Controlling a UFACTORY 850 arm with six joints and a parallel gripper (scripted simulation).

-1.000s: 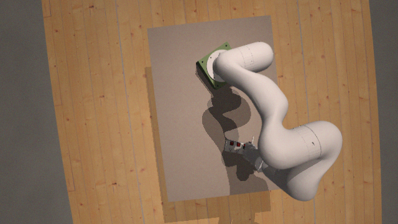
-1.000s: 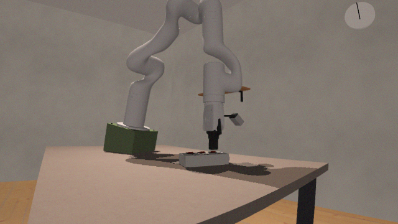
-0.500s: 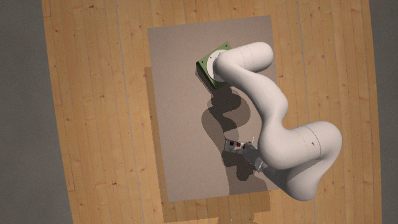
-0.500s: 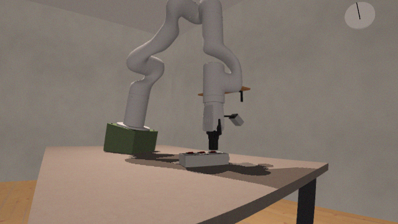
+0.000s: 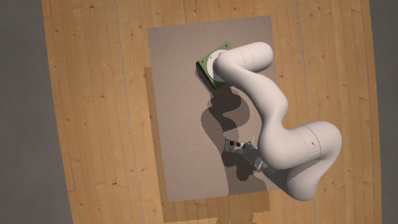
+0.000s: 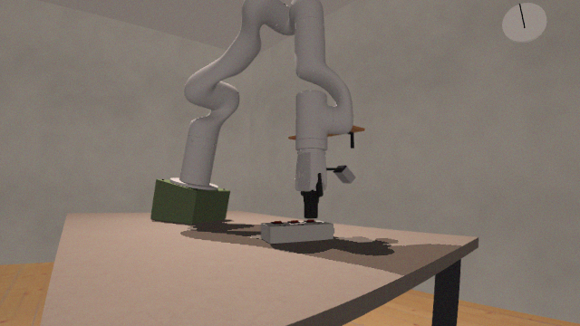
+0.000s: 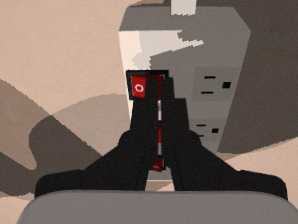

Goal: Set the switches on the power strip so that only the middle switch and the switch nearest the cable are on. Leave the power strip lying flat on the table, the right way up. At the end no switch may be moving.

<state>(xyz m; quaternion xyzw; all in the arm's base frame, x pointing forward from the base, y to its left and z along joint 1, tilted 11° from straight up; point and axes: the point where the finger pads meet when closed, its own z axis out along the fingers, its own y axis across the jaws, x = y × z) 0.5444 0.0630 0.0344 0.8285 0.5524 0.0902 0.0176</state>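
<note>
Power strip (image 5: pixel 229 149) (image 6: pixel 299 233) (image 7: pixel 205 50), one, lies flat at lower centre of the outside view, under one gripper (image 6: pixel 311 216) (image 7: pixel 159 95), its two fingers closed together, holding nothing. Beneath them, three red switches line its top; the one nearest the cable (image 5: pixel 253 139) (image 7: pixel 183 7) shows its O. One arm (image 5: pixel 273 96) (image 6: pixel 310 41) rises from one green block (image 5: pixel 202 62) (image 6: pixel 174 204), left of centre there.
</note>
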